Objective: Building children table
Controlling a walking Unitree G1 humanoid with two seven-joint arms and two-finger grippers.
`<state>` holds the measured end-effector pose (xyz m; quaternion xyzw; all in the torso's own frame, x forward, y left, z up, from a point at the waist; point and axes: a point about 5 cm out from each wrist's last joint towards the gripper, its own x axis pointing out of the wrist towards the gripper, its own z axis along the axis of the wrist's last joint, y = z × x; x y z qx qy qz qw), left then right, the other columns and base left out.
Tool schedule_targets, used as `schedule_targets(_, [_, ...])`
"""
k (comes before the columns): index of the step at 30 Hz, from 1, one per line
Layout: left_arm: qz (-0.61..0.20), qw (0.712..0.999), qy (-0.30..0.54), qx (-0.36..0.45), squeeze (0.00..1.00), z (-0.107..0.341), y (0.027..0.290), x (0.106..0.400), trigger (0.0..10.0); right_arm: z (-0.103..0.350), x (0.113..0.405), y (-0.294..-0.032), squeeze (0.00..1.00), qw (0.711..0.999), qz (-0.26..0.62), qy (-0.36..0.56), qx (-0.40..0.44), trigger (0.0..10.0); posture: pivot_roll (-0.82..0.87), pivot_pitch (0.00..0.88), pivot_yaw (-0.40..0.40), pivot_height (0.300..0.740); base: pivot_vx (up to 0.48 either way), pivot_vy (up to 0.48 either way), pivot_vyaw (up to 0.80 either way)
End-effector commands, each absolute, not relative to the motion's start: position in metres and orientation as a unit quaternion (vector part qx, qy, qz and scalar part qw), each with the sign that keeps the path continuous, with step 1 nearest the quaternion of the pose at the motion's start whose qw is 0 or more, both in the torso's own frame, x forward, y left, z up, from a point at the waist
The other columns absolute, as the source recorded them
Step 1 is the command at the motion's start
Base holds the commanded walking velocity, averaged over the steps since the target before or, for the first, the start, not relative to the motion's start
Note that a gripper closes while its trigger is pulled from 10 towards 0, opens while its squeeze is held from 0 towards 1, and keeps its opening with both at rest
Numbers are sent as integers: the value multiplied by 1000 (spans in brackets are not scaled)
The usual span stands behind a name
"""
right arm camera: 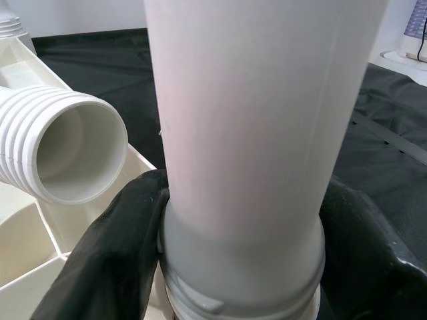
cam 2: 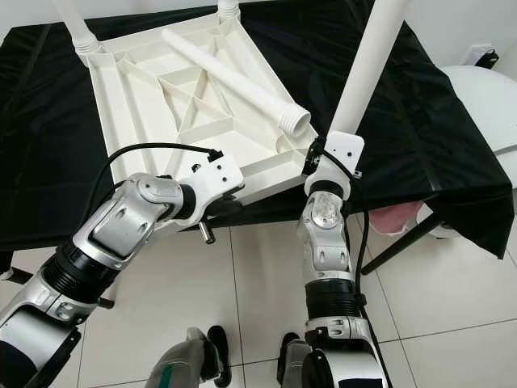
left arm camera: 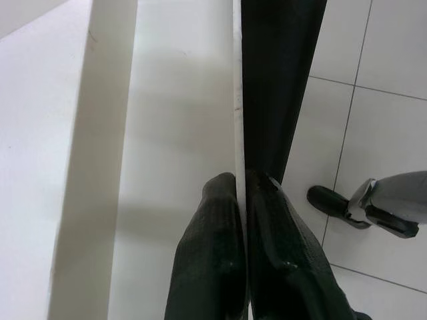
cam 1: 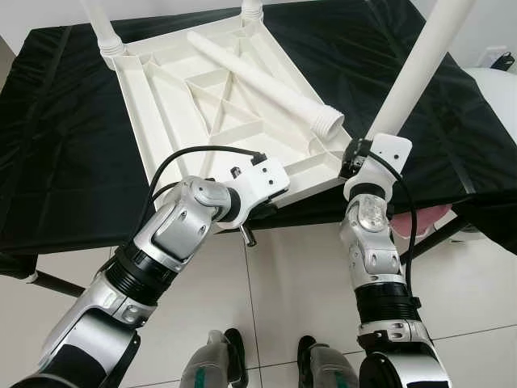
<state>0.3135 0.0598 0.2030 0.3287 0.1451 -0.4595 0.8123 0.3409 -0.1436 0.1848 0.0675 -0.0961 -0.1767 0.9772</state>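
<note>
A white plastic table top point(cam 1: 202, 105) lies upside down on a black-covered table point(cam 1: 65, 162). Legs stand in its two far corners point(cam 1: 105, 32) point(cam 1: 252, 8). A loose leg point(cam 1: 258, 81) lies across the ribs, its threaded end point(right arm camera: 73, 153) pointing to the near right corner. There my right gripper point(cam 1: 363, 152) is shut on another leg point(cam 1: 416, 69), held upright and tilted slightly right; its fingers point(right arm camera: 120, 227) hug the leg just above its base. My left gripper point(left arm camera: 241, 183) is shut on the table top's near rim point(left arm camera: 237, 100).
The black cloth hangs over the table's front edge. A pink object point(cam 1: 420, 217) and a black table leg point(cam 1: 440, 234) sit under the right end. A white rounded object point(cam 2: 485, 105) stands at the right. My feet point(cam 1: 234, 356) are on tiled floor.
</note>
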Motion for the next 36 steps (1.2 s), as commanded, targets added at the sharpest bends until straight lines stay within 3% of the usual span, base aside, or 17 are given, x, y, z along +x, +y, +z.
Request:
schedule_targets(1, [-423,828,113,349,0,217,63,317,10000,145,334,-143,0,979,-192,-6,75,10000,-87,199,76,740,0,0,0])
schedule_targets(2, [-423,828,113,349,0,217,63,317,10000,145,334,-143,941,979,-190,-6,76,10000,-87,199,76,740,0,0,0])
schedule_targets(3, [-424,828,113,349,0,216,62,317,10000,145,334,-143,1000,979,-191,-7,74,10000,-87,197,75,740,0,0,0])
schedule_targets(8, [-424,828,113,349,0,216,62,317,10000,144,334,-143,961,979,-192,-7,71,10000,-87,195,75,740,0,0,0])
schedule_targets(9, [-424,828,112,349,0,216,62,317,10000,145,334,-143,0,979,-191,-8,70,10000,-87,193,75,740,0,0,0])
schedule_targets(21, [-425,827,109,351,0,216,62,317,10000,148,334,-139,0,983,-169,-16,63,10000,-90,195,73,740,0,0,0])
schedule_targets(22, [-423,829,110,348,1000,216,62,317,10000,149,334,-139,0,984,-166,-19,58,10000,-91,198,73,740,0,0,0])
schedule_targets(28, [-416,833,116,345,1000,215,65,319,10000,150,333,-140,0,985,-163,-24,52,10000,-91,202,72,740,0,0,0])
schedule_targets(29, [-417,830,116,351,0,215,66,319,10000,151,333,-140,0,986,-160,-26,51,10000,-93,205,72,740,0,0,0])
schedule_targets(36, [-416,832,114,348,0,217,65,319,10000,155,330,-145,0,987,-143,-44,49,10000,-96,206,71,740,0,0,0])
